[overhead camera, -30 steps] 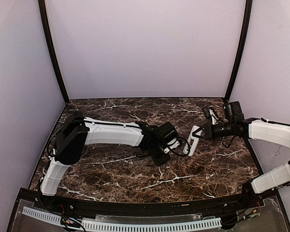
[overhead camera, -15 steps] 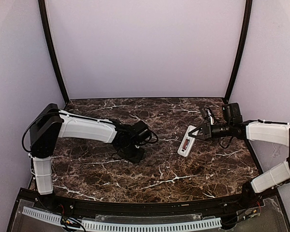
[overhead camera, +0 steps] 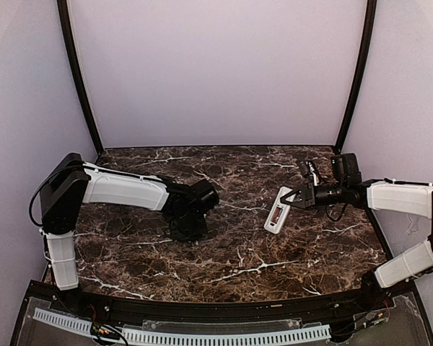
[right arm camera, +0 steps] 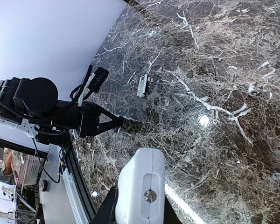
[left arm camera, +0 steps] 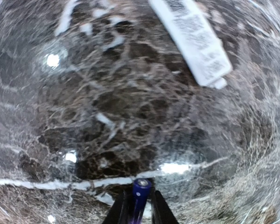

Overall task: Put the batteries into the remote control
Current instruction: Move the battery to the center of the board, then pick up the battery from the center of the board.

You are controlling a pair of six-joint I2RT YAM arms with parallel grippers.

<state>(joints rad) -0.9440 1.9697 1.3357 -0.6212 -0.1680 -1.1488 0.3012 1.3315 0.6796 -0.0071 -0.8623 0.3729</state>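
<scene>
Right gripper [overhead camera: 294, 200]: clenched on one end of the remote control [overhead camera: 276, 213]. In the right wrist view the jaws stand narrowly apart, pressing both long edges of the white body [right arm camera: 140, 191]. The remote control is carried tilted, with its free end pointing down and away from the gripper. A dark reddish recess shows on its upward face in the overhead view. Whether the lower end touches the table [overhead camera: 238, 274] cannot be told.

Left gripper [overhead camera: 187, 232]: well apart from the remote control, on its left-arm side, pointing down at the table. In the left wrist view the gripper [left arm camera: 139, 208] is nearly closed and grasps a battery [left arm camera: 141, 191]. The battery is a slim bluish-purple cylinder pinched along its sides, with its round end standing clear beyond the jaw tips. The right wrist view shows the same purple tip [right arm camera: 117, 129] at the front of the left gripper. Contact between battery and table cannot be told.

White printed panel [left arm camera: 191, 39]: lies flat on the table, far from the remote control on the left gripper's side. It sits ahead of the battery's tip and separate from it. In the right wrist view it appears as a small pale strip [right arm camera: 142, 85] beyond the remote control.
</scene>
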